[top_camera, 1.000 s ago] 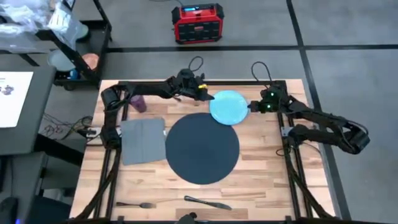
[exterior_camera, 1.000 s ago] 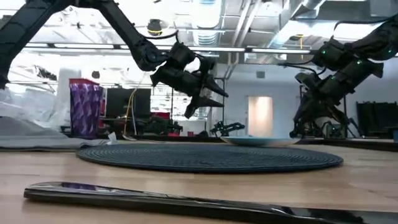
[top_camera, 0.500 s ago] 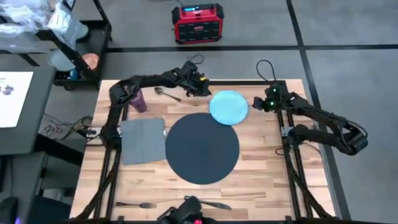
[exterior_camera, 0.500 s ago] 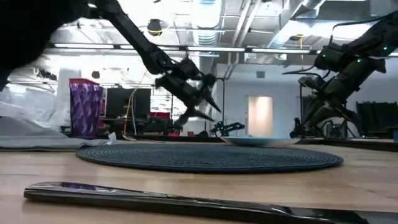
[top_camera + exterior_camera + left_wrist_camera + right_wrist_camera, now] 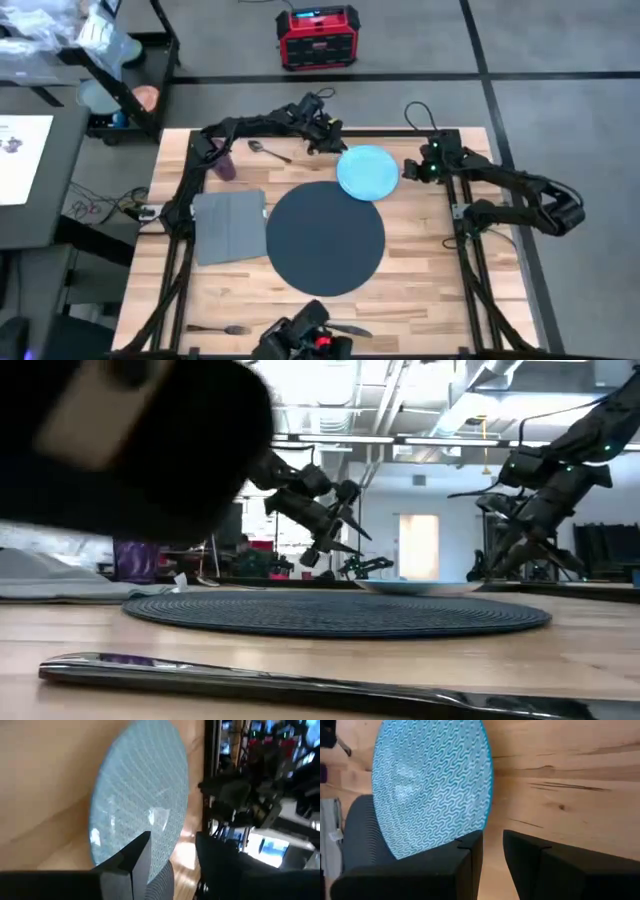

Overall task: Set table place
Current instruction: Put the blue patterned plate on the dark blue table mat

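The light blue plate (image 5: 368, 172) lies flat on the wooden table (image 5: 430, 270), at the far right rim of the round dark mat (image 5: 325, 238), the place. Its near edge reaches the mat; I cannot tell whether it overlaps. My left gripper (image 5: 330, 147) hovers open just off the plate's far-left rim, and in its wrist view the plate (image 5: 145, 795) fills the space beyond the fingers (image 5: 172, 840). My right gripper (image 5: 408, 170) stands at the plate's right rim (image 5: 487, 785), its fingers a narrow gap apart (image 5: 492, 837), with nothing between them.
A grey napkin (image 5: 230, 225) lies left of the mat. A purple cup (image 5: 222, 165) and a spoon (image 5: 268, 151) are at the far left. A fork (image 5: 218, 328) and a knife (image 5: 350, 328) lie at the near edge. A dark object (image 5: 300, 340) there covers part of the low view.
My left gripper has drawn back from the plate's far-left rim toward the table's far edge, and its arm has swung in behind it. The plate has stayed put. A dark object has come in at the near edge and blocks the low view's upper left.
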Available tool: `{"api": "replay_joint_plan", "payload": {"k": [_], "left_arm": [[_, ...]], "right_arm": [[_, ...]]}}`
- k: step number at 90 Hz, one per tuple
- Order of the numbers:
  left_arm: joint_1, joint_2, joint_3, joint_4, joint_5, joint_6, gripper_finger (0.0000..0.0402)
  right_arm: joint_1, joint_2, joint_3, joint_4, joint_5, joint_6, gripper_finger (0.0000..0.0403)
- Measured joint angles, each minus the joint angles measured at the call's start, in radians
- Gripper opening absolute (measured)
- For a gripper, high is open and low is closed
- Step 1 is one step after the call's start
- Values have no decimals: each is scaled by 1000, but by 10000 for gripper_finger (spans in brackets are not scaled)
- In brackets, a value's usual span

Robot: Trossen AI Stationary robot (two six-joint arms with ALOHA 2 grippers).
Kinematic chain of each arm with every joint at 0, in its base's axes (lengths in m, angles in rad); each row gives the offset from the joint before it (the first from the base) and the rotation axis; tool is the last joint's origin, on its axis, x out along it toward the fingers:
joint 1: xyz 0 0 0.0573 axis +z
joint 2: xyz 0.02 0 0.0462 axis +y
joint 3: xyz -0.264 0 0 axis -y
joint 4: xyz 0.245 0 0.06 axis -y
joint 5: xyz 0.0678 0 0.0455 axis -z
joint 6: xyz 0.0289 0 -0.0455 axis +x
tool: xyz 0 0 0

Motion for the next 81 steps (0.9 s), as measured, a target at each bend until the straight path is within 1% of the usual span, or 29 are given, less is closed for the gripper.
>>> {"api": "replay_joint_plan", "payload": {"k": [11, 21, 36, 62, 74, 81], "left_arm": [[23, 2, -1, -71, 0, -13, 138], [41, 1, -1, -127, 7, 12, 138], [45, 3, -1, -201, 60, 36, 138], [37, 11, -2, -247, 149, 23, 136], [29, 11, -2, -256, 155, 9, 129], [28, 11, -2, -244, 153, 27, 125]], "right_arm": [[-2, 13, 0, 0, -17, -1, 66], [-6, 22, 0, 11, -17, -2, 66], [-5, 22, 0, 28, -18, -8, 66], [-5, 22, 0, 28, -45, 9, 66], [-5, 22, 0, 28, -57, 10, 66], [-5, 22, 0, 29, -57, -4, 66]]}}
